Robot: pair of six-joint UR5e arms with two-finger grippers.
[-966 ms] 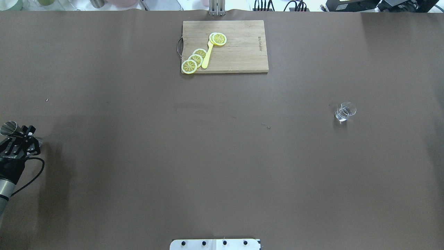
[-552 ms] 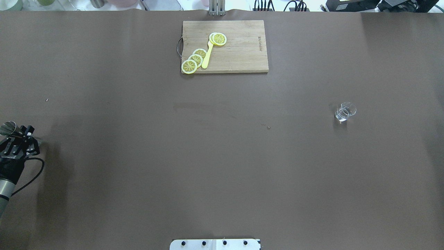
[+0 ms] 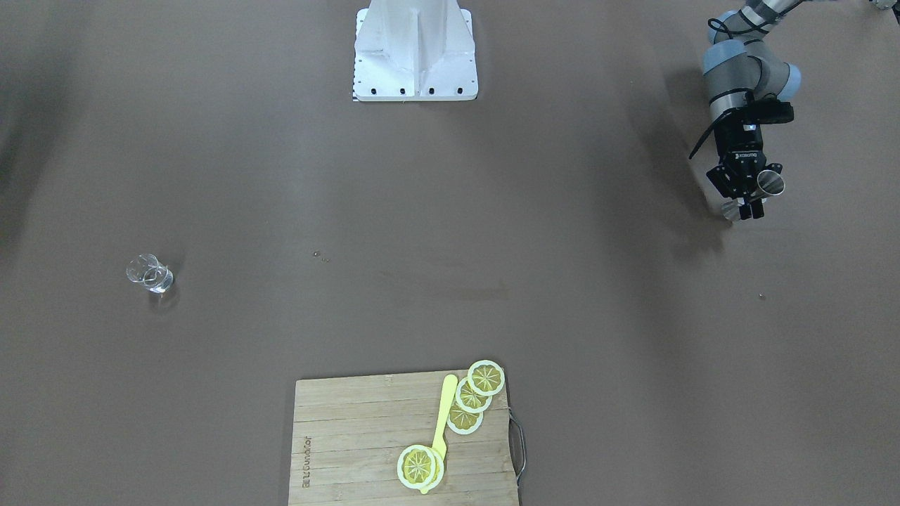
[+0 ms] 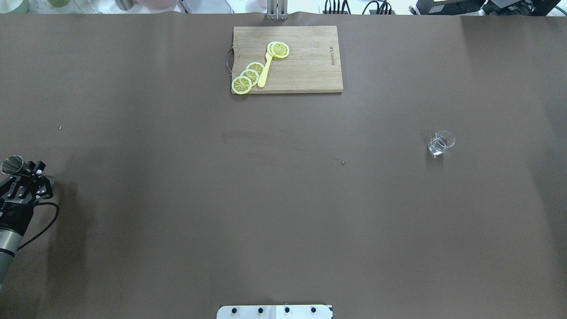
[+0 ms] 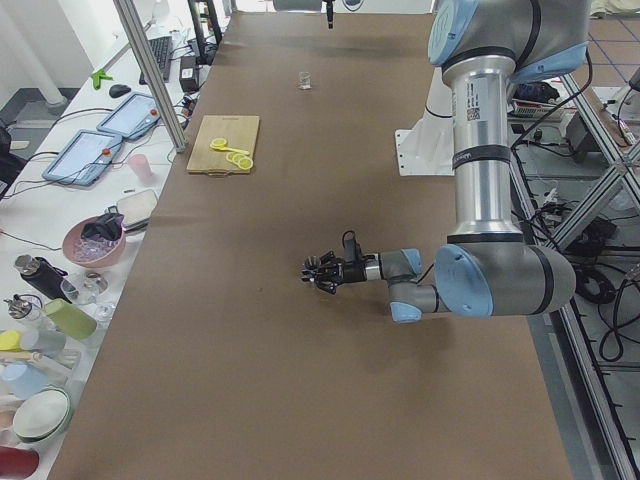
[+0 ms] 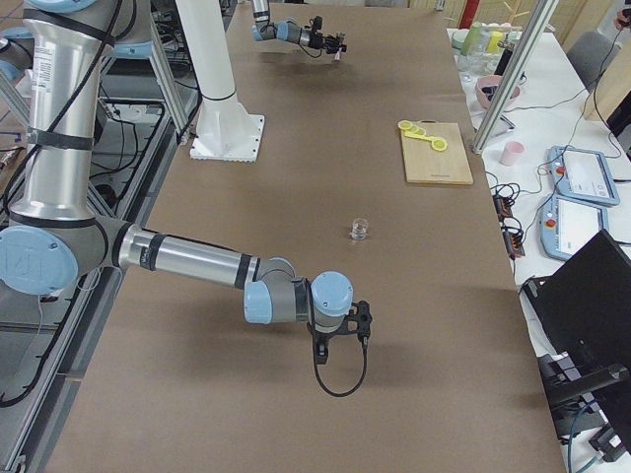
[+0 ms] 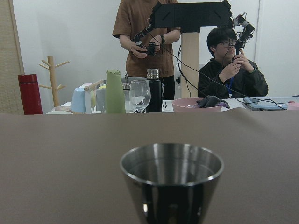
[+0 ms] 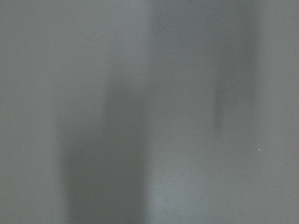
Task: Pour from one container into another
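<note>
- At the far left edge of the brown table, the left gripper reaches in level with the tabletop, its fingers clamped on the waist of a steel cup.
- The cup stands upright in the grip, mouth up; the left wrist view looks straight at its rim. Whether its base touches the table cannot be told.
- At the centre of the far edge lies a wooden cutting board. On it are lemon slices in an overlapping row and a yellow plastic utensil with two more slices at its tip.
- Well to the right, alone on the bare cloth, stands a small clear glass, upright and far apart from the cup.
- The right gripper shows only in the side views, pointing down close over the table beyond the glass. Whether its fingers are spread or together cannot be told, and its wrist view is a grey blur.
</note>
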